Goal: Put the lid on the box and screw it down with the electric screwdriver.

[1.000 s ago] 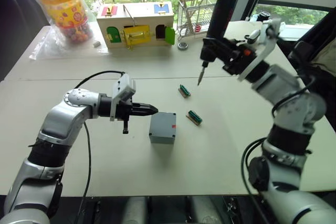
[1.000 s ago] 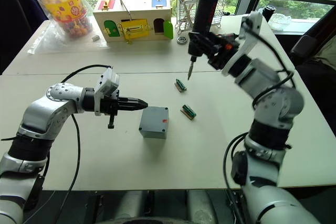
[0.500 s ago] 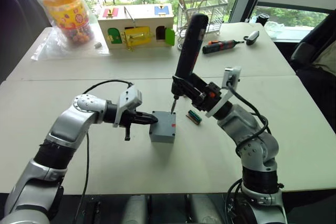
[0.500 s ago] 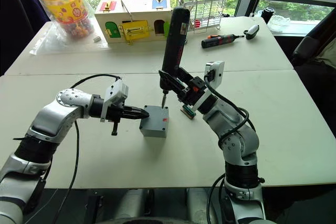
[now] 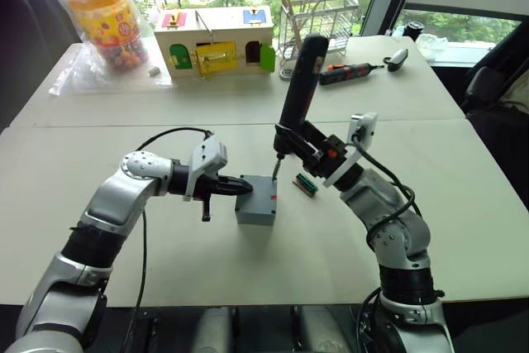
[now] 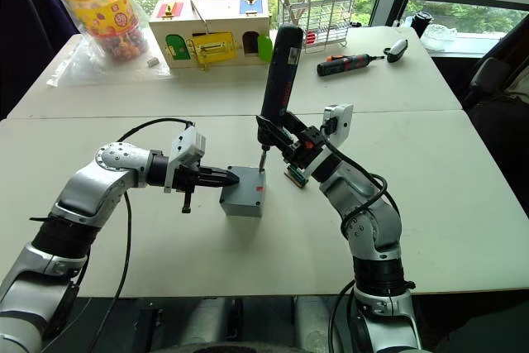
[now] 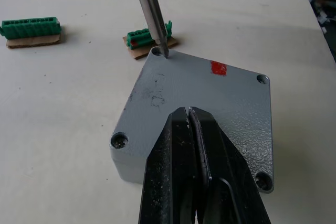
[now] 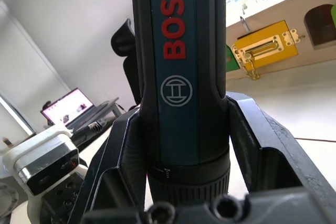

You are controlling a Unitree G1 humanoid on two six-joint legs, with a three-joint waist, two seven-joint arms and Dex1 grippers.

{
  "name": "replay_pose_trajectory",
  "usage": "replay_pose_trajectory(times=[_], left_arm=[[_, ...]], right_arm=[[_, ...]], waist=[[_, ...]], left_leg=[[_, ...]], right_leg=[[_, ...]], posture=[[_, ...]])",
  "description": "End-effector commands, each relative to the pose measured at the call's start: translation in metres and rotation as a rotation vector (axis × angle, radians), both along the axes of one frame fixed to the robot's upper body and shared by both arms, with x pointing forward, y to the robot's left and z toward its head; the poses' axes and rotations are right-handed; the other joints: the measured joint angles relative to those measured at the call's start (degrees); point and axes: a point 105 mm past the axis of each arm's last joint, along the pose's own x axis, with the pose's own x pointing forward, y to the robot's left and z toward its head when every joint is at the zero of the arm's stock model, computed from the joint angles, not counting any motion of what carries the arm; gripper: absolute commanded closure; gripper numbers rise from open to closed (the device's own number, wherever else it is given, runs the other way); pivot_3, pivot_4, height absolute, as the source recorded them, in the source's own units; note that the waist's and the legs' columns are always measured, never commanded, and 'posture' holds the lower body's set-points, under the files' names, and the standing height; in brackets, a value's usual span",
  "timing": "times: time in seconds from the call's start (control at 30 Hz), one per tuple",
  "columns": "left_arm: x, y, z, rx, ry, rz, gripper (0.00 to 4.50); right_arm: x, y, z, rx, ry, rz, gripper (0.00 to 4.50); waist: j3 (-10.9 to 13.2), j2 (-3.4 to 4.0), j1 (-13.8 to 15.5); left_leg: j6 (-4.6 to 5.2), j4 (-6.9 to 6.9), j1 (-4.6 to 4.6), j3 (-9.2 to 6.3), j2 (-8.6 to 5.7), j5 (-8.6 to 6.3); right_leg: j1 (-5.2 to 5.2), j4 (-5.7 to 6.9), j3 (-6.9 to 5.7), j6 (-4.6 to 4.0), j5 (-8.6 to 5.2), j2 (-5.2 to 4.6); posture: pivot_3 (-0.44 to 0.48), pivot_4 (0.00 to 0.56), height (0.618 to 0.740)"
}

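The grey box [image 5: 255,207] stands mid-table with the flat grey lid [image 7: 210,98] on top; a red mark shows on the lid. My left gripper [image 7: 187,112] is shut, its tips resting on the lid's left part. My right gripper [image 5: 304,143] is shut on the electric screwdriver [image 5: 299,84], held nearly upright. One black finger [image 8: 119,157] shows on each side of its dark blue body [image 8: 178,77]. The metal bit [image 7: 151,9] points down just beside the lid's far corner screw hole [image 7: 156,52].
Two green connectors on brown card [image 7: 30,27] [image 7: 139,38] lie just beyond the box. At the table's far side stand a wooden toy house [image 5: 213,39], a bagged jar [image 5: 103,18], a wire rack [image 5: 318,14] and a small black-and-red screwdriver [image 5: 351,73].
My right arm swung the electric screwdriver down from the far right until its bit met the lid's corner. My left gripper came down onto the lid.
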Motion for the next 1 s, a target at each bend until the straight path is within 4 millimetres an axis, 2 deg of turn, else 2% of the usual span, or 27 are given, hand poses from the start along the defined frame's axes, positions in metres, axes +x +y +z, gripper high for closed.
replay_pose_trajectory(times=[0.03,0.23,0.43,0.73,0.87,1.0], left_arm=[[0.0,0.001,-0.004,0.018,0.005,0.009,4.5],[-0.001,0.0,-0.005,0.018,0.006,0.007,4.5],[-0.001,0.0,-0.006,0.021,0.005,0.004,4.5],[-0.004,-0.001,-0.013,0.041,0.01,-0.005,4.5],[-0.003,-0.001,-0.014,0.044,0.014,-0.005,4.5],[-0.003,-0.002,-0.017,0.047,0.016,-0.005,4.5]], right_arm=[[-0.003,0.003,-0.003,-0.04,-0.031,-0.002,2.7],[0.008,-0.008,-0.011,-0.043,-0.022,-0.079,2.7],[0.013,-0.019,-0.009,0.031,0.026,-0.093,2.7],[0.005,-0.011,-0.014,0.013,0.048,-0.048,2.7],[-0.003,0.003,-0.022,-0.127,-0.027,-0.018,2.7],[-0.008,0.011,-0.04,-0.205,-0.034,0.012,2.7]], waist=[[0.0,0.0,0.01],[-0.03,-0.02,0.05],[-0.04,-0.03,0.28],[-0.04,-0.03,0.13],[-0.04,-0.03,0.15],[-0.12,-0.11,0.15]], left_leg=[[0.02,0.0,0.01,-0.01,0.0,-0.01],[0.03,0.0,0.06,-0.01,0.0,-0.02],[0.09,0.0,0.4,-0.04,0.01,-0.05],[0.13,-0.06,0.64,-0.03,0.03,-0.08],[0.17,-0.11,0.78,-0.03,0.02,-0.1],[0.18,-0.12,0.86,-0.03,0.02,-0.11]], right_leg=[[0.0,0.0,0.0,0.0,0.0,0.01],[0.08,0.0,0.0,0.0,0.0,0.02],[0.47,-0.04,-0.01,0.0,0.0,0.01],[0.67,-0.06,0.0,-0.01,-0.01,0.0],[0.79,-0.09,0.0,0.0,-0.01,0.01],[0.88,-0.13,0.0,0.0,-0.02,0.01]], posture=[[0.0,0.15,0.736],[0.0,0.15,0.736],[0.0,0.15,0.736],[0.0,0.15,0.736],[0.0,0.15,0.736],[0.0,0.15,0.736]])
